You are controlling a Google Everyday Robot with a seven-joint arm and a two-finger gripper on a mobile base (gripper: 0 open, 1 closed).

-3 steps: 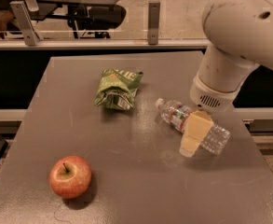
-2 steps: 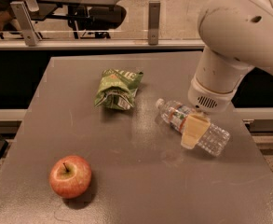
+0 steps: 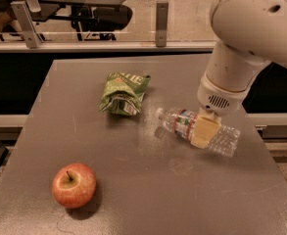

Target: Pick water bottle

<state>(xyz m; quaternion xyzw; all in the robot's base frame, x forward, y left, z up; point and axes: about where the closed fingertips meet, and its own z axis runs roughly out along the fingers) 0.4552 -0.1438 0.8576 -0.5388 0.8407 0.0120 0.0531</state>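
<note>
Apple (image 3: 74, 185) upright at front left of the table (image 3: 148, 204), near the front edge. Wide bare grey surface between it and the other items.

Crumpled green chip bag (image 3: 124, 93) at centre-left, further back, well apart from the apple and near the bottle's cap end, not touching it.

Water bottle (image 3: 181, 124) on its side, right of centre. White cap points back-left toward the bag, and the clear base points front-right, close to the table's right edge.

Arm (image 3: 251, 38) comes in from the upper right, its white wrist housing angled down over the bottle. Gripper (image 3: 202, 137) sits at the bottle's middle, just right of the label, with a cream pad across the near side. The grasp is closing on the bottle.

Back edge: railing with a glass barrier (image 3: 113, 28). Right of the bottle, only a narrow strip of table is left.
</note>
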